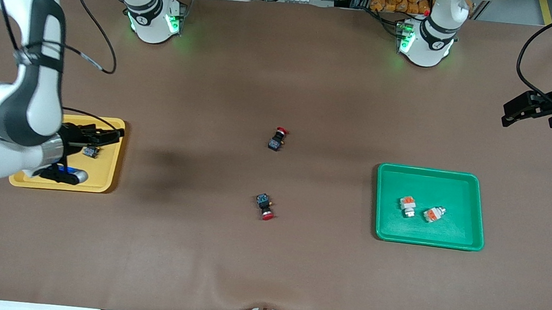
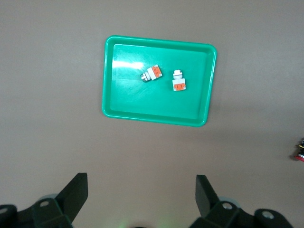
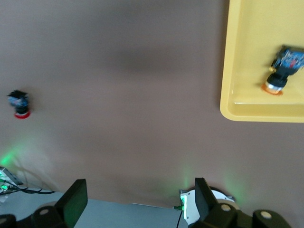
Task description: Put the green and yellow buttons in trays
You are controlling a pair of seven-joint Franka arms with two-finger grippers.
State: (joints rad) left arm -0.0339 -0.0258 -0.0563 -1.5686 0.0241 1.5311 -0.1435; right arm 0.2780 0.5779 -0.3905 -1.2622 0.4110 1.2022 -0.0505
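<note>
Two white-and-orange buttons (image 1: 407,206) (image 1: 433,214) lie in the green tray (image 1: 454,192) toward the left arm's end; the left wrist view shows them (image 2: 153,73) (image 2: 178,81) in that tray (image 2: 128,97). A dark button with an orange-yellow cap (image 1: 90,152) (image 3: 283,71) lies in the yellow tray (image 1: 101,178) (image 3: 247,57) toward the right arm's end. My right gripper (image 1: 114,137) (image 3: 140,199) hangs open and empty over the yellow tray, partly hiding it. My left gripper (image 1: 508,115) (image 2: 141,194) is raised, open and empty, at the left arm's end of the table.
Two dark switches with red caps lie on the brown mat mid-table, one (image 1: 277,139) farther from the front camera, one (image 1: 265,207) (image 3: 19,103) nearer. The right arm's bulky links overhang the table edge beside the yellow tray.
</note>
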